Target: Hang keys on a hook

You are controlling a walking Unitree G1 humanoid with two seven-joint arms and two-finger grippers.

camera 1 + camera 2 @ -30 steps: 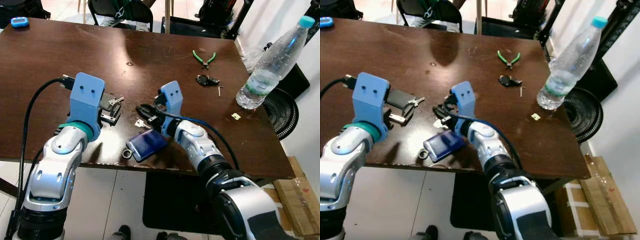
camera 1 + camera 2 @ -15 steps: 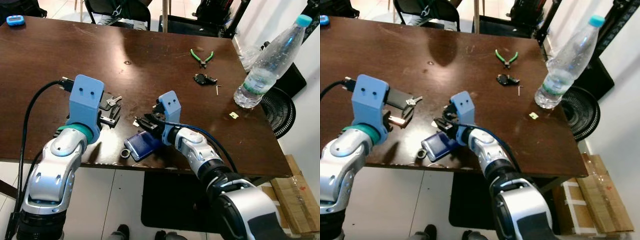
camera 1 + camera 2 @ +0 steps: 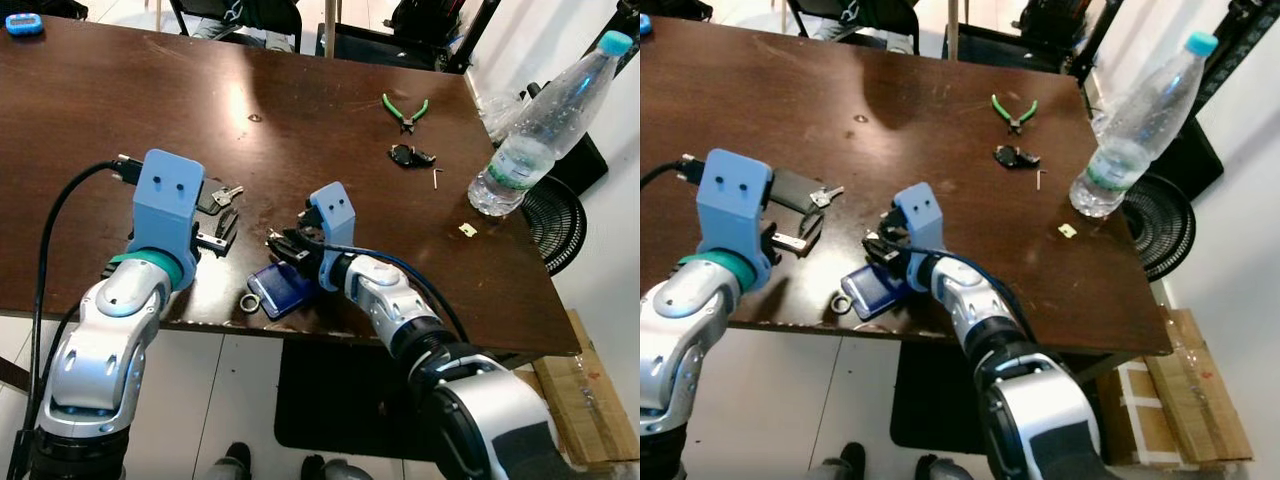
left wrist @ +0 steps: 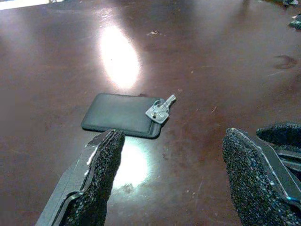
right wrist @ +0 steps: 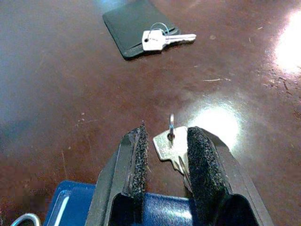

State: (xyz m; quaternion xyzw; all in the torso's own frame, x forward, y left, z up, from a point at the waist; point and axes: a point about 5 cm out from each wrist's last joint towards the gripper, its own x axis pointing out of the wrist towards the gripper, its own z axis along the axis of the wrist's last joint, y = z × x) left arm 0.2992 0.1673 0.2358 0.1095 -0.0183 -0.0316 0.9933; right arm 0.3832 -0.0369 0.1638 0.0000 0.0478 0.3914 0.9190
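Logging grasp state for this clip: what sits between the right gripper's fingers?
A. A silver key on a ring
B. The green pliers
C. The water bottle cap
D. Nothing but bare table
A: in the right wrist view the silver key stands between the fingers of the right gripper, above the blue tag.

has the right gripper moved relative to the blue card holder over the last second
Yes. The right gripper has drawn back toward the table's near edge: before, its fingertips were beyond the blue card holder, now they sit at its far edge, around a silver key.
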